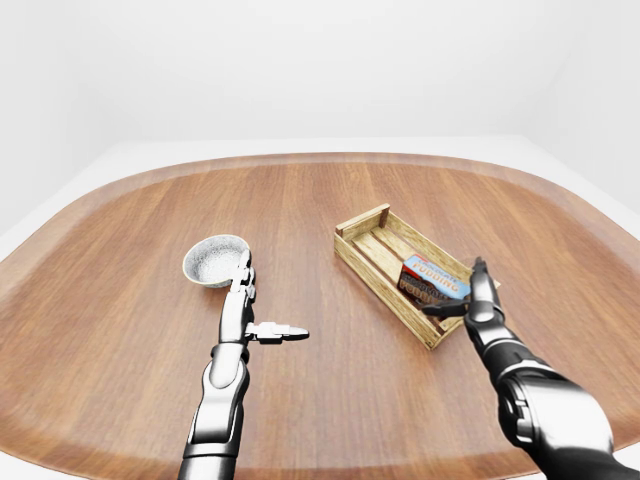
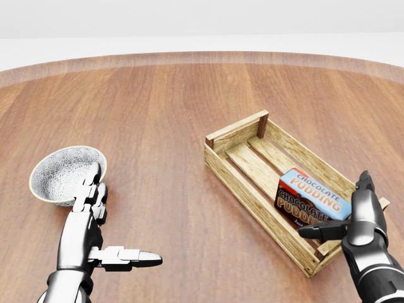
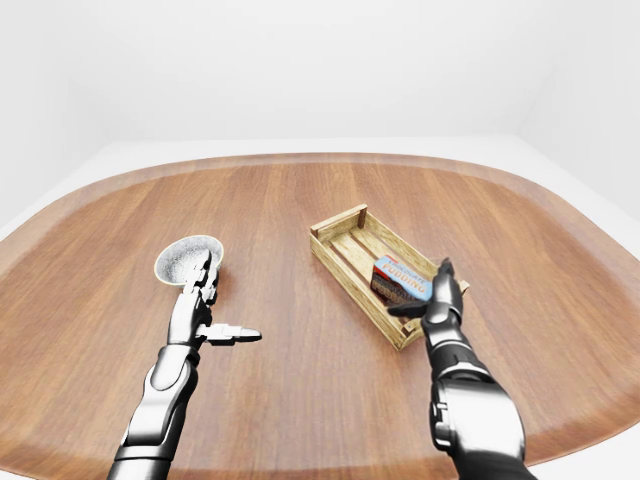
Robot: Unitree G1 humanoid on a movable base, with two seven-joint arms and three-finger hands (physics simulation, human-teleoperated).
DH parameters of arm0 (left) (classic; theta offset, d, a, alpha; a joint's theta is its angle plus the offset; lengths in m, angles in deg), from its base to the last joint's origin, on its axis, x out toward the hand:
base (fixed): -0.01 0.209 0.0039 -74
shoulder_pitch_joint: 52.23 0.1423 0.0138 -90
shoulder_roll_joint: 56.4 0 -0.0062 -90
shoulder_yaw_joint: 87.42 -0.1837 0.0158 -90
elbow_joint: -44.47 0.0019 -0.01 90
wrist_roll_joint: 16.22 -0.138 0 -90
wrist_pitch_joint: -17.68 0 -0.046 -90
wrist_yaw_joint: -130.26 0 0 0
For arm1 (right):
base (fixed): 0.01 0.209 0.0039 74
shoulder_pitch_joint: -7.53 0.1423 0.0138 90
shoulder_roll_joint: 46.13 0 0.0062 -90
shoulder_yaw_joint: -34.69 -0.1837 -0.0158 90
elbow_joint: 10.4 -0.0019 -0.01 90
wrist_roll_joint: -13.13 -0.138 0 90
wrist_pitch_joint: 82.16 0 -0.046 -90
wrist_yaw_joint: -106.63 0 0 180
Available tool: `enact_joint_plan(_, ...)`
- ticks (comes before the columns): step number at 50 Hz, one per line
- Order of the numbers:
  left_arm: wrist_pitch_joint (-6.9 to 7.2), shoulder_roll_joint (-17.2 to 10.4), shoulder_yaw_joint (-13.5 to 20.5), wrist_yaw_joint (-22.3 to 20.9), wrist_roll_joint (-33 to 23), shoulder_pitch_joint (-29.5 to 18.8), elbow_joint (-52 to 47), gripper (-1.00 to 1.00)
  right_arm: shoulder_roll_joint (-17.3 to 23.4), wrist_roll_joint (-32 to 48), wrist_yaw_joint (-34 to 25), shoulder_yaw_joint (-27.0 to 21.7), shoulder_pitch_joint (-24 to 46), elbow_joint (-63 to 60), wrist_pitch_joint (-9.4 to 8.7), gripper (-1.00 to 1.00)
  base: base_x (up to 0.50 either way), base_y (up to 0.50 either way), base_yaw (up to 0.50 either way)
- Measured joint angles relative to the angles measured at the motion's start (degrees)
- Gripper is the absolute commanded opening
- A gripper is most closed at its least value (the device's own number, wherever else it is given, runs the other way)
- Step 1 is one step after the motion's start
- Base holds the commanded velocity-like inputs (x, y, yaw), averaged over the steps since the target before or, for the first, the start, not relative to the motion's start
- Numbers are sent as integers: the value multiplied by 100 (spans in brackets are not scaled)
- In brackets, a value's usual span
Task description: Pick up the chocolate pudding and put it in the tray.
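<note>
Pudding box (image 2: 312,201) lies inside wooden tray (image 2: 243,183) (near-right end). Right hand (image 2: 356,221) beside it, fingers spread wide. Left hand (image 2: 95,224) wide, near bowl (image 2: 63,173).

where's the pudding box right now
The chocolate pudding box lies inside the wooden tray, lower right in the head view, beside the open right hand.

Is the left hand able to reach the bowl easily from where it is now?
Probably yes. The left hand lies open right below the bowl in the head view, its fingers at the rim, nothing between them.
</note>
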Motion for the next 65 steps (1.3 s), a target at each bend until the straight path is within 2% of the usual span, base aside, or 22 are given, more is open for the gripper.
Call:
enact_joint_plan(12, 0, 0, 0, 0, 0, 0, 0, 100, 213, 1, 0, 18, 205, -37, 0, 100, 0, 0, 0)
enact_joint_plan(31, 0, 0, 0, 1, 0, 0, 0, 100, 743, 23, -255, 118, 917, -253, 0, 100, 0, 0, 0)
enact_joint_plan(49, 0, 0, 0, 0, 0, 0, 0, 100, 1410, 185, -774, 163, 1947, -724, 0, 100, 0, 0, 0)
enact_joint_plan(65, 0, 0, 0, 0, 0, 0, 0, 100, 1824, 275, -1232, 153, 2949, -1156, -1, 100, 0, 0, 0)
